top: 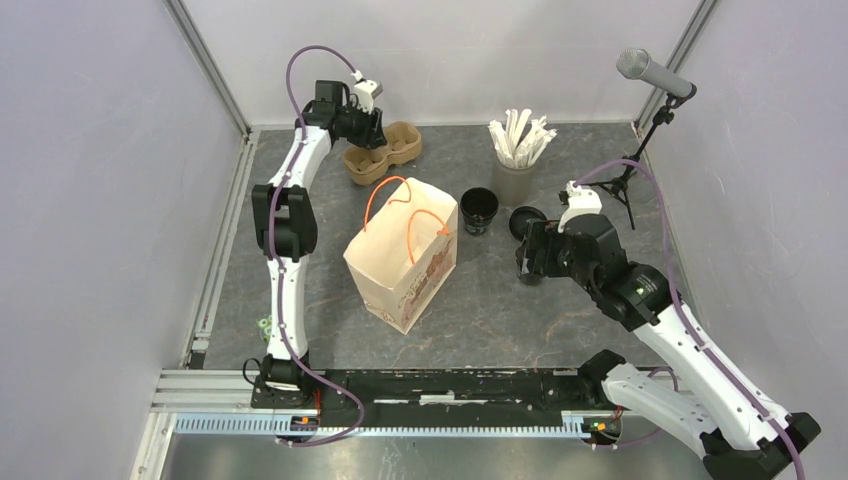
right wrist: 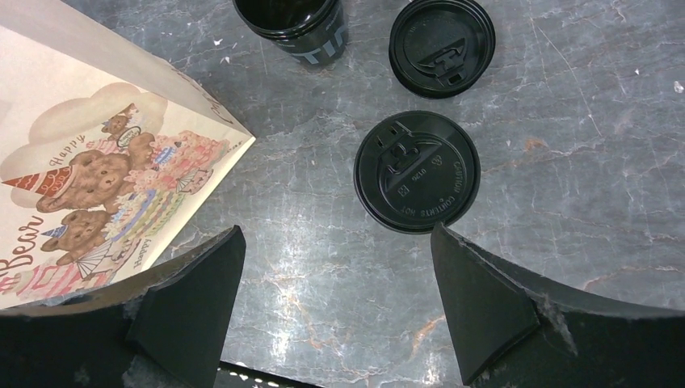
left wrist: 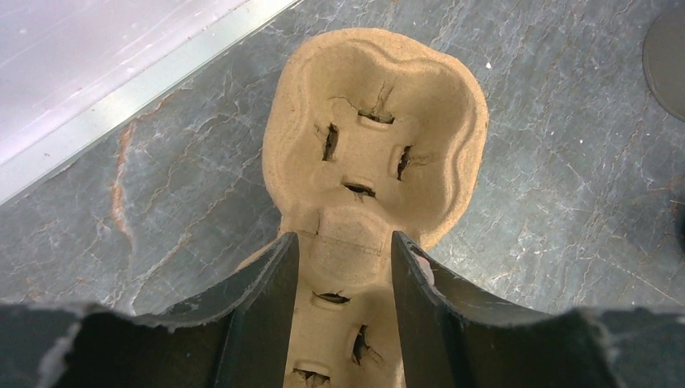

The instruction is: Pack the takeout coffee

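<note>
Dial: centred on the paper bag in the top view, 12 pointing away from the arm bases.
Right gripper (right wrist: 337, 234): at 3 o'clock, released, fingers spread wide and empty. It hangs well above the table with a black lid just ahead of the gap, likely lined up to come down round it.
Takeout coffee (right wrist: 418, 171): near 3 o'clock, just ahead of the right fingers, apart from them. Only its round black lid shows from above, and the cup below is hidden, so I judge it a lidded cup rather than see it.
Paper bag (top: 405, 255): upright mid-table, orange handles up and a bear print on its side. I cannot see into it.
Loose lid (right wrist: 442, 46): at 2 o'clock, flat on the table.
Open black cup (top: 479, 210): at 2 o'clock, unlidded, its dark inside unreadable.
Grey cup (top: 515, 172): far at 1 o'clock, full of white sticks.
Carrier (left wrist: 376, 137): about 12 o'clock by the far wall, both wells empty.
Left gripper (left wrist: 345, 242): fingers flank the carrier's near well, probably to lift it. Whether they pinch it yet, I cannot tell.
</note>
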